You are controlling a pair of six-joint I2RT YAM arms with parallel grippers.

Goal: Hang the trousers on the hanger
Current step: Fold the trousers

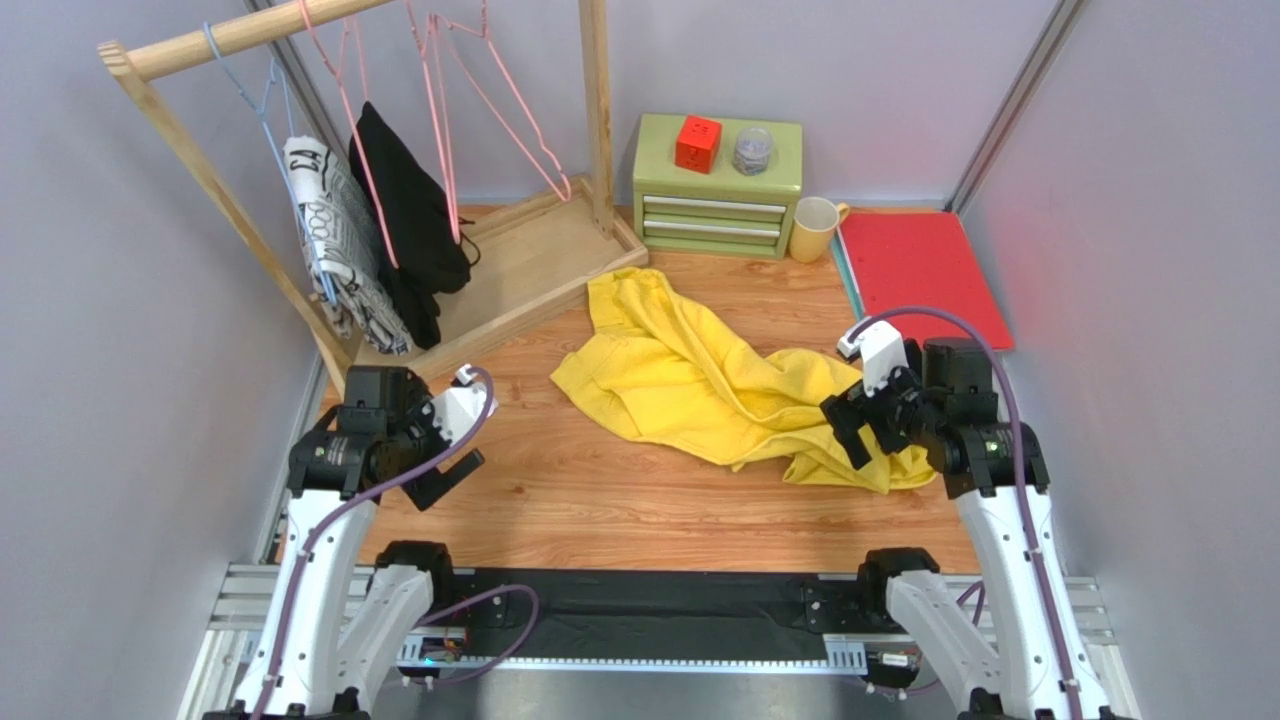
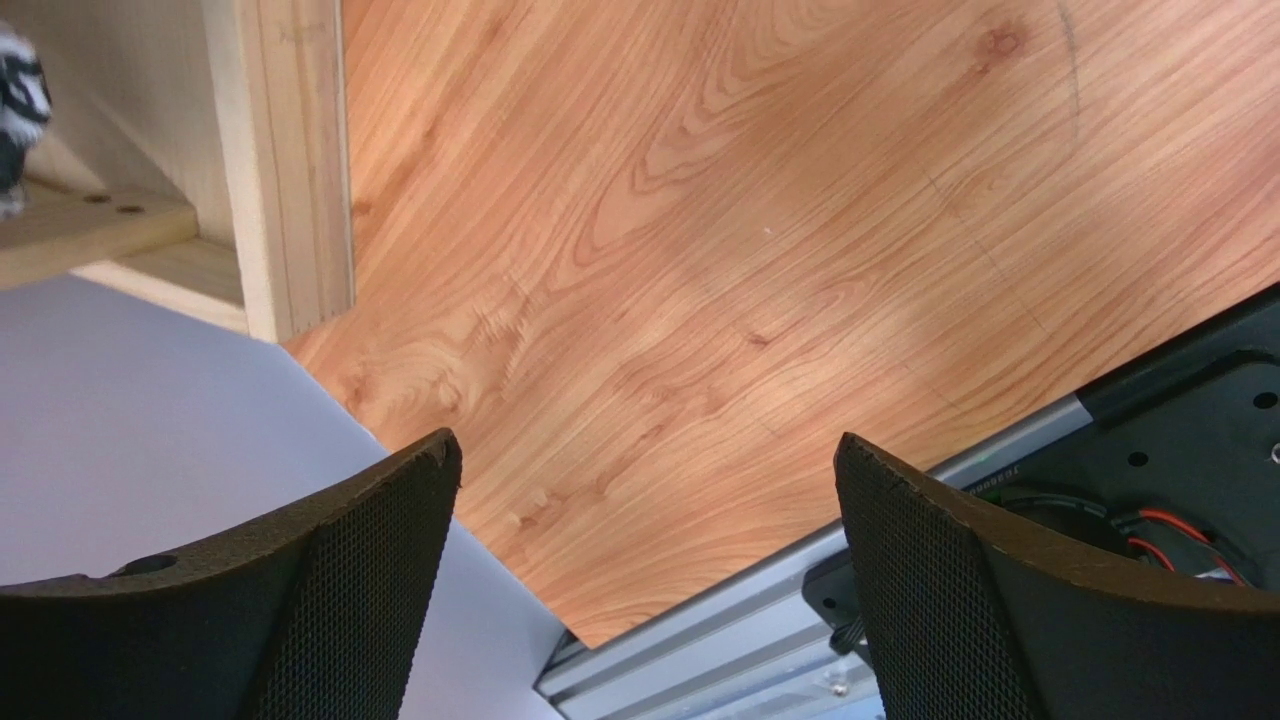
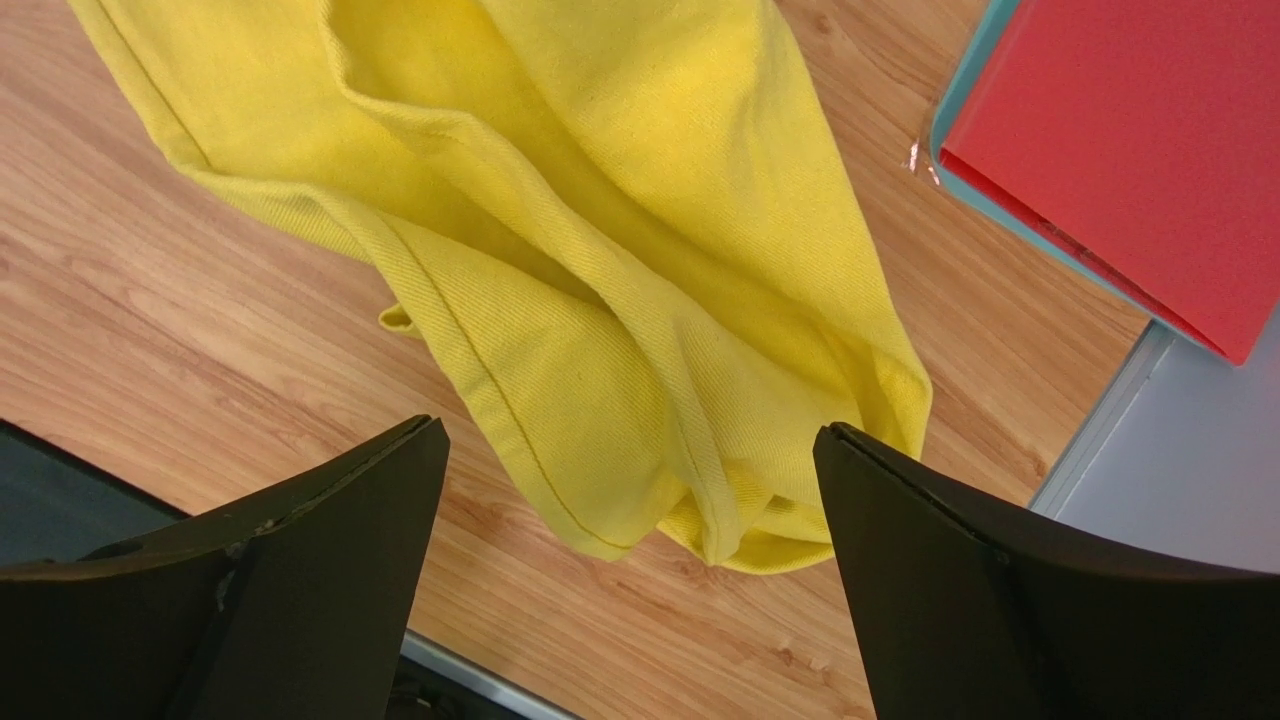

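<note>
The yellow trousers (image 1: pixel 706 383) lie crumpled on the wooden table, mid-right. In the right wrist view their hem end (image 3: pixel 631 225) lies just ahead of the jaws. Several pink wire hangers (image 1: pixel 451 105) hang on the wooden rack's rail at the back left. My right gripper (image 1: pixel 846 425) is open and empty, hovering over the trousers' near right end; its jaws (image 3: pixel 628 435) stand wide apart above the hem. My left gripper (image 1: pixel 451 446) is open and empty at the table's near left, over bare wood (image 2: pixel 646 450).
The wooden rack (image 1: pixel 519 270) also holds a black garment (image 1: pixel 409 210), a black-and-white patterned garment (image 1: pixel 334 240) and a light blue hanger (image 1: pixel 256 90). Its base (image 2: pixel 286 150) shows in the left wrist view. A green drawer box (image 1: pixel 717 188), yellow mug (image 1: pixel 815 228) and red folder (image 1: pixel 920 273) stand at the back right.
</note>
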